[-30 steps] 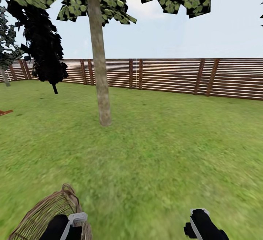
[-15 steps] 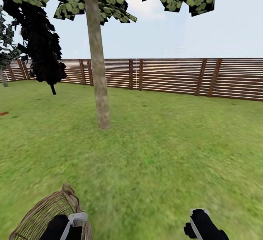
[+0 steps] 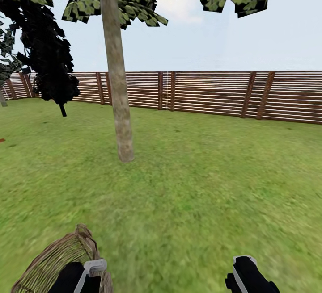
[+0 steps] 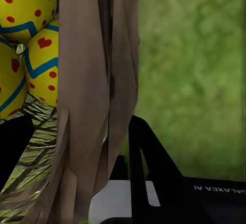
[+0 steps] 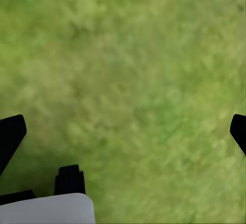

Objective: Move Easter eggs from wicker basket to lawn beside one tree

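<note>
1. Left gripper (image 4: 77, 147) is clamped on the basket (image 3: 51, 264) rim, low at the left, with the eggs (image 4: 25, 34) inside.
2. Right gripper (image 5: 123, 131) hangs spread wide over bare lawn (image 3: 201, 203), holding nothing.
3. Further out, the tree (image 3: 118, 105) stands left of centre, nothing in between.
4. Fence (image 3: 214, 92) runs behind, black tree (image 3: 51, 65) off left.

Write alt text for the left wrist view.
The left claw grips the brown rim of the wicker basket, one dark finger on each side. Three yellow Easter eggs with blue zigzags and red dots sit inside it; blurred green lawn lies beyond.
</note>
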{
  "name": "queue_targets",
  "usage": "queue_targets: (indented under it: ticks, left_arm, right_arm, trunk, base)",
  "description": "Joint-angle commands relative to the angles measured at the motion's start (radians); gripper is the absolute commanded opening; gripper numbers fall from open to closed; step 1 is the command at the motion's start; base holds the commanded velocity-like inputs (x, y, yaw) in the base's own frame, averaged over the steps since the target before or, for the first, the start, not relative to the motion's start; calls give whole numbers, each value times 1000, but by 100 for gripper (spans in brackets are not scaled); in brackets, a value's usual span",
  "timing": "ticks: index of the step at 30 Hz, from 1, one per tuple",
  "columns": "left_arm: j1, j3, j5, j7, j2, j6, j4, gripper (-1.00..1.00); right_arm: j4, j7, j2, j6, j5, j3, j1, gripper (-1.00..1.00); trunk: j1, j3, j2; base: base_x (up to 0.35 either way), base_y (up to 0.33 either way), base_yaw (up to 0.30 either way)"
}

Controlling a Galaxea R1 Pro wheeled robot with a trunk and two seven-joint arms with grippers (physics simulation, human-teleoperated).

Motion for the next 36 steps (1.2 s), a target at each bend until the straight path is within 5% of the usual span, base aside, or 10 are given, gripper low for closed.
queue_targets:
  ticks: [1, 36]
  left_arm:
    - [-1, 2, -17, -6, 0, 4, -1, -100]
    - [-1, 4, -16, -6, 1, 4, -6, -100]
  right_arm:
    - [-1, 3, 1, 5, 8, -2, -1, 100]
    - [-1, 3, 1, 5, 7, -2, -1, 100]
  trunk:
    - [1, -1, -1]
    - [1, -1, -1]
  base:
    - [340, 0, 0]
    - [340, 0, 55]
